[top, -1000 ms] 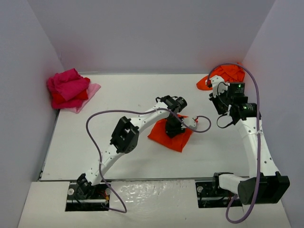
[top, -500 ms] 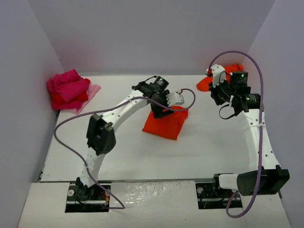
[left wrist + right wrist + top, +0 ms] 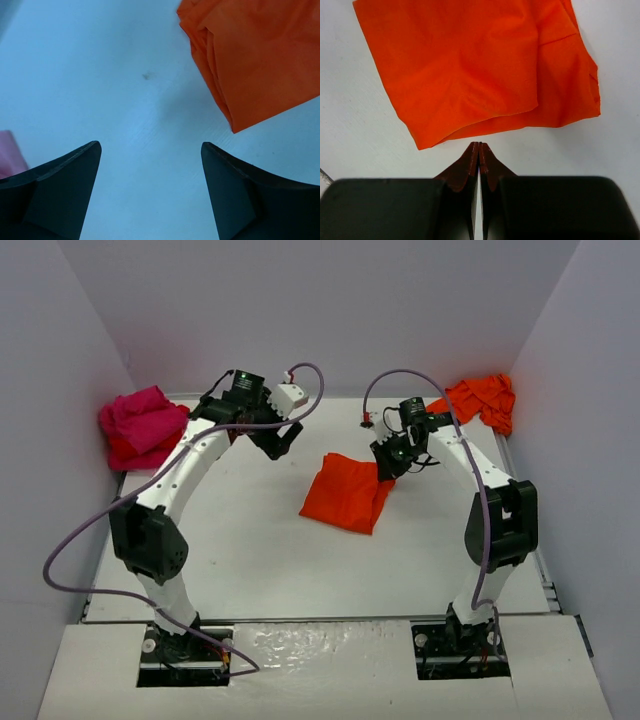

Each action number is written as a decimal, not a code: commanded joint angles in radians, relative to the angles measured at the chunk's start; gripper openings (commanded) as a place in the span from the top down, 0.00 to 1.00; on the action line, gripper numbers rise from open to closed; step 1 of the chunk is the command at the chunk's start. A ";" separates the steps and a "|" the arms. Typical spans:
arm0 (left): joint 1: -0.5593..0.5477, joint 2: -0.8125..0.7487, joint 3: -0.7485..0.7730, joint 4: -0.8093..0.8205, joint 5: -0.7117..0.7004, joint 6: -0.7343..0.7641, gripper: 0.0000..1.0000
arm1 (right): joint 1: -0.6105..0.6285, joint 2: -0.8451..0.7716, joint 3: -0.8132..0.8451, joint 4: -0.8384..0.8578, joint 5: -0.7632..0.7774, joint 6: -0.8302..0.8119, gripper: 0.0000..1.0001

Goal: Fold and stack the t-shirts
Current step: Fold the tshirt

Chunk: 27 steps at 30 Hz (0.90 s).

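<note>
Top external view, read from the left: a magenta and red shirt pile (image 3: 140,425) sits bunched in the far left corner of the table (image 3: 250,550). The left gripper (image 3: 278,440) hangs just right of it, well short of the folded orange-red t-shirt (image 3: 348,492) at mid-table. The right gripper (image 3: 385,468) is at that shirt's far right corner, and a crumpled orange-red heap (image 3: 482,400) lies in the far right corner. On the left wrist view the fingers stand wide apart and empty over bare table, with the folded shirt (image 3: 255,55) up and to the right of them and clear of both tips. On the right wrist view the right gripper (image 3: 478,150) has its fingers pressed together with nothing between them. Its tips are just beside the shirt's (image 3: 470,70) layered edge, and they are not touching it. The step in hand looks like shifting this folded shirt toward a stack. To do it well the right fingers should part, take every layer at that edge in one bite, and lift low and level so the fold does not spill open. The left arm's best place is probably clear of that path.
</note>
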<state>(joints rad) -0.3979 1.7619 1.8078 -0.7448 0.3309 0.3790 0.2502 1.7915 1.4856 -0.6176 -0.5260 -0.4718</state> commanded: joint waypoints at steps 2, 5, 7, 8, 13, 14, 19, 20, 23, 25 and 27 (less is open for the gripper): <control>0.027 0.122 0.003 -0.007 0.173 -0.055 0.22 | 0.006 0.074 0.066 -0.021 -0.042 0.007 1.00; 0.028 0.200 0.027 -0.029 0.234 -0.021 0.24 | 0.028 0.194 0.071 -0.022 0.081 0.024 1.00; 0.029 0.236 0.045 -0.050 0.258 -0.017 0.25 | 0.039 0.236 0.063 -0.017 0.142 0.025 1.00; 0.030 0.259 0.057 -0.060 0.264 -0.020 0.25 | 0.045 0.255 0.059 -0.012 0.172 0.026 1.00; 0.031 0.338 0.103 -0.099 0.298 -0.017 0.25 | 0.055 0.309 0.064 -0.004 0.305 0.038 1.00; 0.031 0.348 0.107 -0.103 0.306 -0.017 0.25 | 0.055 0.325 0.065 -0.003 0.346 0.042 1.00; 0.033 0.383 0.131 -0.108 0.349 -0.036 0.25 | 0.057 0.350 0.062 0.011 0.439 0.048 1.00; 0.033 0.386 0.134 -0.110 0.355 -0.040 0.25 | 0.057 0.344 0.061 0.015 0.444 0.045 1.00; 0.033 0.395 0.168 -0.128 0.370 -0.048 0.25 | 0.059 0.266 0.084 0.018 0.477 0.047 1.00; 0.035 0.388 0.184 -0.135 0.359 -0.044 0.25 | 0.058 0.187 0.098 0.015 0.480 0.040 1.00; 0.048 0.360 0.166 -0.092 0.353 -0.064 0.27 | 0.058 0.103 0.112 0.016 0.468 0.030 1.00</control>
<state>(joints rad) -0.3726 2.1940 1.9293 -0.8592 0.6516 0.3412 0.3138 2.0895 1.5535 -0.6001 -0.1235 -0.4237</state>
